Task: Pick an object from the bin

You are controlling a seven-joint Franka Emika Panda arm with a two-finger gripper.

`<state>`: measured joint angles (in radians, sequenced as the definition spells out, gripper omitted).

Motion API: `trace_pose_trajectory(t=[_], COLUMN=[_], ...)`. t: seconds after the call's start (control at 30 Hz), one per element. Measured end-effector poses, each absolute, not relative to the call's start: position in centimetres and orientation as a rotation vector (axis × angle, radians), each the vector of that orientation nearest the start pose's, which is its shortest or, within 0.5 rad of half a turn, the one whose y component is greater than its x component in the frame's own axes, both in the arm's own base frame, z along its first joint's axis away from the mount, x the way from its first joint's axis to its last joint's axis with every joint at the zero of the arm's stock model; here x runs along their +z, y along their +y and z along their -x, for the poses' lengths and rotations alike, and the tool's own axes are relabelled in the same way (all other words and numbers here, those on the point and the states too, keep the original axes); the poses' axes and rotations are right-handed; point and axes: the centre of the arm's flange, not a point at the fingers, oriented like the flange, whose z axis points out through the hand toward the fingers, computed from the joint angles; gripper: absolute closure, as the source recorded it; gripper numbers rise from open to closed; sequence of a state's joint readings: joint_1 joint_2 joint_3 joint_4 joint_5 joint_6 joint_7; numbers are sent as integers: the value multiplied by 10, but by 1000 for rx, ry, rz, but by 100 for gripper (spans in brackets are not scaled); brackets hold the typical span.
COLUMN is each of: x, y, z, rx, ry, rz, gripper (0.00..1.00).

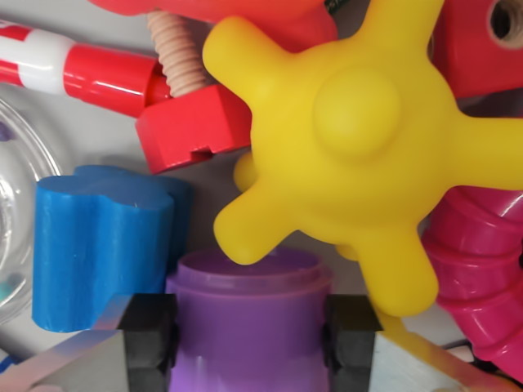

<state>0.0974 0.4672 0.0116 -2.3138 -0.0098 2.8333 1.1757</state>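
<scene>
One grasp made, lift still to come

Clamped at bottom centre of frame: purple cup (249, 314), pinched between pincer (249, 339) pads. Crowded close above by yellow spiky toy (351, 139), blue block (102, 245) at left, pink ribbed tube (482, 269) at right. Not yet raised clear.

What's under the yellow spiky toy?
The yellow spiky toy overlaps the purple cup's rim, the red clamp and pink ribbed tube. Anything beneath its centre is hidden.

Pale grey bin floor (106, 143) (glimpsed between clutter), evenly lit
</scene>
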Motion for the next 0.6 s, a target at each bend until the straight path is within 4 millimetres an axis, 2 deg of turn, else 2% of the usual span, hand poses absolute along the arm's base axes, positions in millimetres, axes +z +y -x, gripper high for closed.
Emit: trace_pose_trajectory(t=[0.33,0.6], x=[151,155], y=[57,57], z=[-522,-516], rx=[-76,-49], ry=[1568,1575], rz=[2676,2689], gripper=[100,100])
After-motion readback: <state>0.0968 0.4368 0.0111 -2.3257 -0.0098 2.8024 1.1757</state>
